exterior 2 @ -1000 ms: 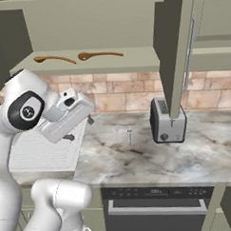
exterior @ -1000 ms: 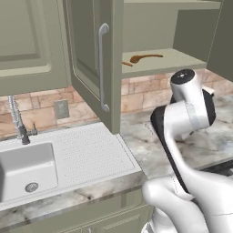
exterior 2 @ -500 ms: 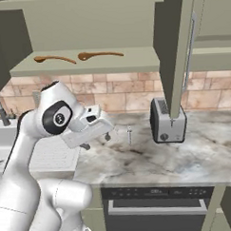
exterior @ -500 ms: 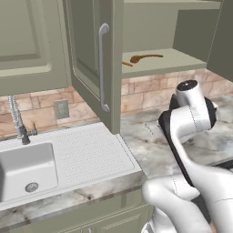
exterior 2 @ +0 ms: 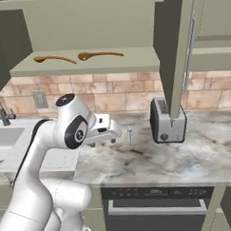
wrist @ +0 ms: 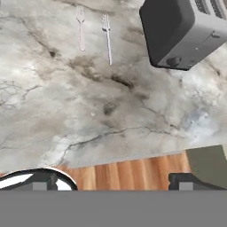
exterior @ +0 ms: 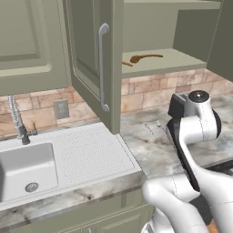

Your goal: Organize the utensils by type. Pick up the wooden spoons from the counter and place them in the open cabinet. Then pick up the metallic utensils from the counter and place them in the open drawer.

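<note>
Wooden spoons [exterior 2: 77, 57] shelved; arm has swung down toward the counter [wrist: 88, 111].
Gripper [wrist: 117, 179] wide open, empty; metallic utensils [wrist: 95, 33] lie ahead.

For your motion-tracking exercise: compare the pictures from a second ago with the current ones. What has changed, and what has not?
The arm swung its hand rightward over the counter, bringing the open, empty tool nearer the two metallic utensils beside the toaster. Nothing was grasped or released. Both wooden spoons stayed on the open cabinet shelf; utensils and toaster did not move.
</note>
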{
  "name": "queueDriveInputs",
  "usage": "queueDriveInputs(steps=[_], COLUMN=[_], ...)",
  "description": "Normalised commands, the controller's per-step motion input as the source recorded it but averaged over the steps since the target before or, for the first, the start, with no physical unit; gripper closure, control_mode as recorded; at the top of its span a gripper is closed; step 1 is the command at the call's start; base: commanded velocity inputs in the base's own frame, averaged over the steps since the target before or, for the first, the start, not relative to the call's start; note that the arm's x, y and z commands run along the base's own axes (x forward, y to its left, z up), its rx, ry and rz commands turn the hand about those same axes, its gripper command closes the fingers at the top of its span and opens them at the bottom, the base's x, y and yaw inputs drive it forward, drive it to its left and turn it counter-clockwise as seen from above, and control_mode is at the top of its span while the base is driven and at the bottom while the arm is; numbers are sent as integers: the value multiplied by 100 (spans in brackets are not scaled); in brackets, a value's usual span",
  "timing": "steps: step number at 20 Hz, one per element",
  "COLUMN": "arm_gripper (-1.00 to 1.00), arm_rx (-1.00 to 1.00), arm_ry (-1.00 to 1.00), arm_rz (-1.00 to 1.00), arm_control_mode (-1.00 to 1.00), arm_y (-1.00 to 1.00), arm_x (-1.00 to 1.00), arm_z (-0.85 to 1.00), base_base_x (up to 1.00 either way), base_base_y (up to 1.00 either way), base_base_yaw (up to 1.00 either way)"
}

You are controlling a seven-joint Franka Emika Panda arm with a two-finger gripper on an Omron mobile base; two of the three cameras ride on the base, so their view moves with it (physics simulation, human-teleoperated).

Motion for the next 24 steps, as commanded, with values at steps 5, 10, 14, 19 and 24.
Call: queueDriveInputs(steps=[5, 10, 14, 19, 24], arm_gripper=[-100, -100, -100, -100, -100], arm_rx=[9, 9, 5, 4, 4], arm_ry=[0, 14, 17, 1, -10], arm_rz=[0, 0, 0, 7, 7], arm_control_mode=[-100, -100, -100, -100, -100], arm_y=[-1, -7, -5, -8, -8], arm_x=[48, 49, 48, 17, 15], arm_z=[0, 0, -6, -33, -38], base_base_x=[0, 0, 0, 0, 0], base_base_y=[0, 0, 0, 0, 0], base_base_yaw=[0, 0, 0, 0, 0])
